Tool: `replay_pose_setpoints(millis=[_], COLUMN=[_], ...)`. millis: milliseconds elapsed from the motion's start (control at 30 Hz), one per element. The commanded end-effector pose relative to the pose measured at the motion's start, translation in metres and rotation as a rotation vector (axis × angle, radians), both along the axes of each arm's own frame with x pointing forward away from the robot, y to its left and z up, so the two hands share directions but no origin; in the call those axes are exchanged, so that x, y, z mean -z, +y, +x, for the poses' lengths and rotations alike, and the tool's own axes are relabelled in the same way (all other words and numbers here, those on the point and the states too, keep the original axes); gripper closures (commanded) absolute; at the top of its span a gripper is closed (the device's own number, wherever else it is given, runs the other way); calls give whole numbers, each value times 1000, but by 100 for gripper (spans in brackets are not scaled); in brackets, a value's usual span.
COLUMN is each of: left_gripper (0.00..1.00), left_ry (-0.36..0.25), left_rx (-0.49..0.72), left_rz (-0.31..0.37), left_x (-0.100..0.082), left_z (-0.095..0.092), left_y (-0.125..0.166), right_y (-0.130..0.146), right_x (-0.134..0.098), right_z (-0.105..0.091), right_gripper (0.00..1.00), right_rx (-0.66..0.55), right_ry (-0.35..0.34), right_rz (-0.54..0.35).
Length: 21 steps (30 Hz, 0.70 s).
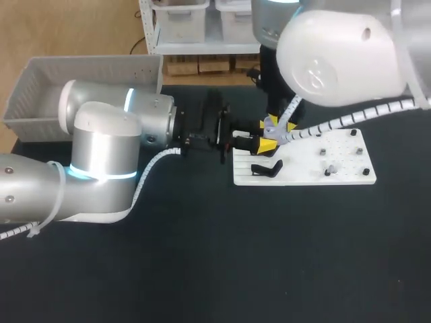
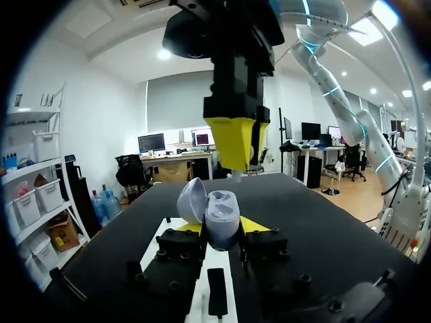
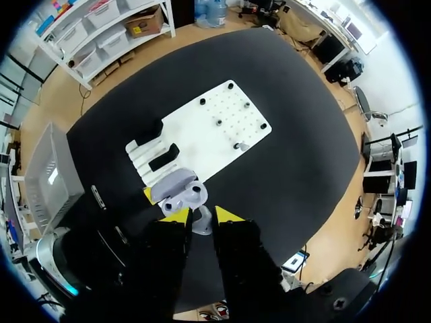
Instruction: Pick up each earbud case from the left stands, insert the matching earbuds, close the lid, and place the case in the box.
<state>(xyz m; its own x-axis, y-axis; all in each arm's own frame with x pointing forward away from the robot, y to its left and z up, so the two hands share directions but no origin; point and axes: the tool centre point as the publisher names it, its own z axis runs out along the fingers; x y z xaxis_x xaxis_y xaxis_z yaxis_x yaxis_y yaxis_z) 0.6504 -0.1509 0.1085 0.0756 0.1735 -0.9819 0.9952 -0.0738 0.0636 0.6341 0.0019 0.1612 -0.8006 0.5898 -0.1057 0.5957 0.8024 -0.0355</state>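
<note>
The right tool (image 3: 202, 214) pinches a grey earbud (image 3: 201, 225) just above the open case (image 2: 222, 214), which the left tool (image 2: 221, 229) clamps from both sides, lid (image 2: 191, 200) tipped back, by the left end of the white board (image 1: 303, 176). The box (image 1: 87, 62) sits far left on the desk (image 1: 215, 269). Lowered off-centre or twisted, the earbud could jam on the socket rim or push the case askew.
</note>
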Motion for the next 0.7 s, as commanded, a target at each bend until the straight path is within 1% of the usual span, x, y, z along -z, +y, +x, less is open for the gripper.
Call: replay_pose_setpoints(millis=[33, 367, 700], left_gripper=[100, 100, 100], left_ry=[0, 0, 0], left_rx=[1, 1, 1], left_rz=[1, 1, 1], left_x=[0, 0, 0], left_z=[1, 1, 1], left_y=[0, 0, 0], right_y=[4, 7, 6], right_x=[1, 2, 5], right_z=[8, 12, 12], right_gripper=[100, 100, 100], right_rx=[6, 3, 1], right_ry=[14, 31, 55], right_rz=[-23, -61, -70])
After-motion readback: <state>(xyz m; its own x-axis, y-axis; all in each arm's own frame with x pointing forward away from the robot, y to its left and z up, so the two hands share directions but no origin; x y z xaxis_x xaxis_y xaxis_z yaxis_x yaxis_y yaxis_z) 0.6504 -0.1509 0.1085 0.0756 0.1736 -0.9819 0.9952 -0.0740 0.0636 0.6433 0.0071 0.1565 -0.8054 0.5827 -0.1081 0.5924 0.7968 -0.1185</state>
